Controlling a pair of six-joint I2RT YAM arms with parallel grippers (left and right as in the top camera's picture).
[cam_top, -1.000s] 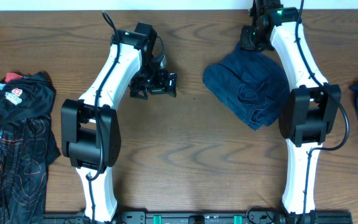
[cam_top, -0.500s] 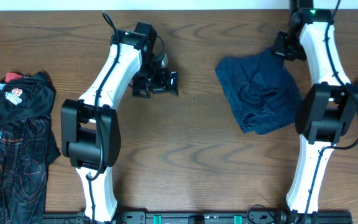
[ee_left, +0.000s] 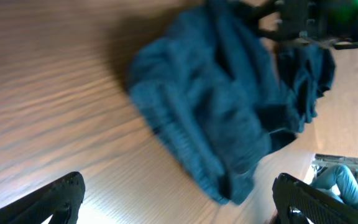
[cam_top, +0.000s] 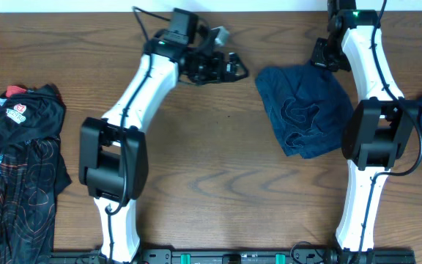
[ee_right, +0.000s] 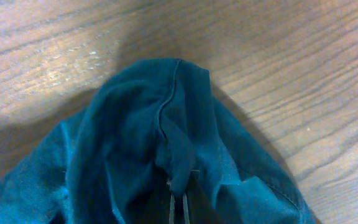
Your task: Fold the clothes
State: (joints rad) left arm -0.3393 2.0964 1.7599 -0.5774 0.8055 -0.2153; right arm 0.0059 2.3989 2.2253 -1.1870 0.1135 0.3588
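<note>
Matt denim-like blue garment [cam_top: 302, 110], smooth grained wood — table [cam_top: 218, 183]

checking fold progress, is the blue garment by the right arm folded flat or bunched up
Bunched up, not folded: the blue garment lies in a rumpled heap with creases, one part pinched in the shut right gripper.

The middle of the table [cam_top: 226, 183] is bare wood, open toward 6 o'clock. A blue cloth [cam_top: 302, 110] lies in the way at 2 o'clock, a black shirt [cam_top: 17, 169] at 9 o'clock.
</note>
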